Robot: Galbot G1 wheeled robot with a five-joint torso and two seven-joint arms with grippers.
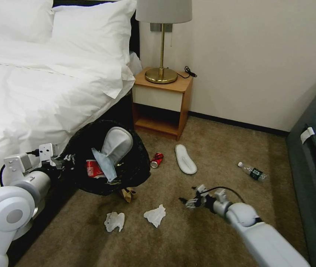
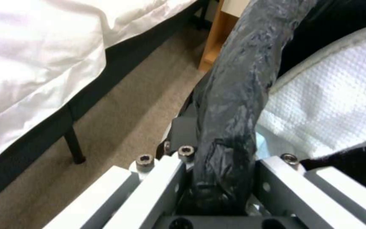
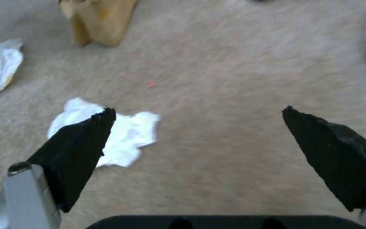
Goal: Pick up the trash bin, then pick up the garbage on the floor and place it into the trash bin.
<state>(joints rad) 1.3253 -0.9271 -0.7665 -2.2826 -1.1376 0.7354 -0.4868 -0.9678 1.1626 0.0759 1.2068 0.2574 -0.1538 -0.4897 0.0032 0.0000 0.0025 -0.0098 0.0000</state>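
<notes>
Nearest the head camera, two white robot arms are seen reaching over a brown carpet beside a hotel bed (image 1: 35, 85). At left, the left tool (image 1: 65, 160) is pressed onto the bag-wrapped rim of the trash bin (image 1: 135, 168), which is held off the floor and tilted against the bed's edge; in the left wrist view the black plastic rim (image 2: 233, 95) is pinched between the metal fingers (image 2: 162, 178). Inside the bin, a white slipper (image 1: 117, 144), a pale blue mask (image 1: 104, 165) and a red can (image 1: 94, 168) are lodged. Just below the bin, brown crumpled paper (image 1: 128, 193) is left on the carpet, with two white tissues (image 1: 114, 221) (image 1: 155, 215) nearer the camera. A second red can (image 1: 157, 160) and another white slipper (image 1: 185, 158) are scattered near a wooden nightstand (image 1: 165, 107). At right, the right tool (image 1: 187, 202) is held low over the carpet with its black fingertips (image 3: 81, 149) spread wide and empty, one tissue (image 3: 124, 136) seen just beyond them. Farther right, a clear bottle (image 1: 252, 171) is left lying on its side.
</notes>
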